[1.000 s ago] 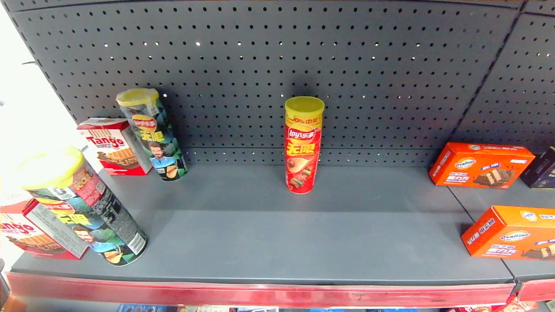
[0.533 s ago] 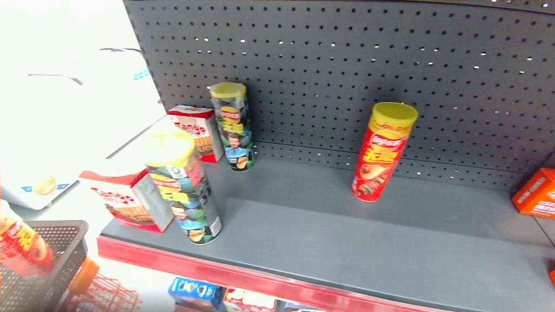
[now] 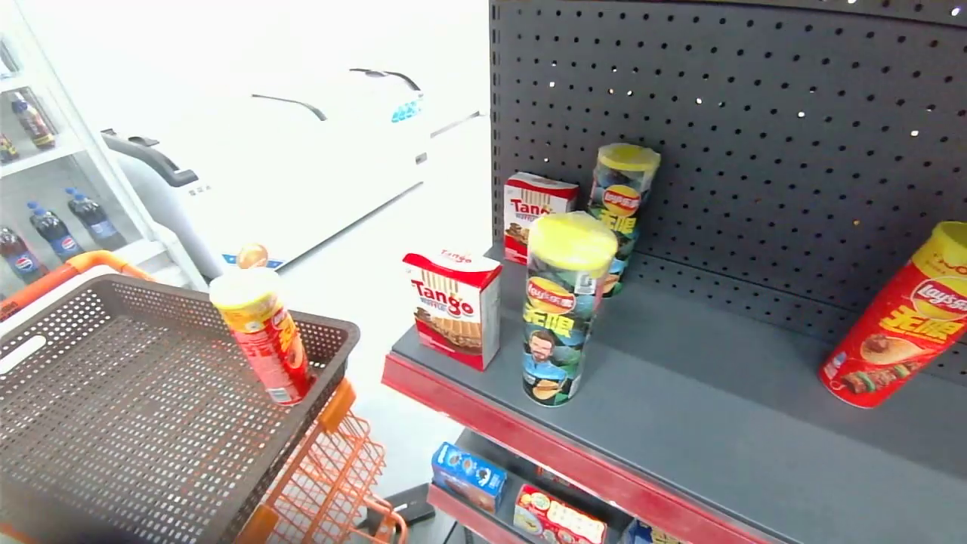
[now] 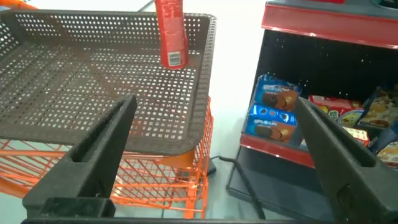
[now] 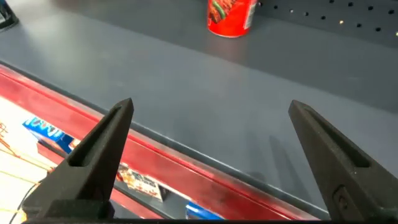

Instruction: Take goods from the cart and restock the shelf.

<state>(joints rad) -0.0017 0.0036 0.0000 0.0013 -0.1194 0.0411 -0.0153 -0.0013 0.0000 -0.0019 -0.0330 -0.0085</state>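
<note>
A red chip can with a yellow lid stands upright in the brown mesh cart basket, near its corner closest to the shelf. My left gripper hangs open and empty, low beside the basket, with that can farther off. Another red chip can stands on the grey shelf by the pegboard. My right gripper is open and empty over the shelf's front part, the red can beyond it.
Two blue-patterned chip cans and two wafer boxes occupy the shelf's left end. Cookie packs lie on the lower shelf. The orange cart frame stands left of the shelf. A white freezer is behind.
The head camera has swung left, bringing the cart and its red can into view. The goods on the shelf have stayed in place.
</note>
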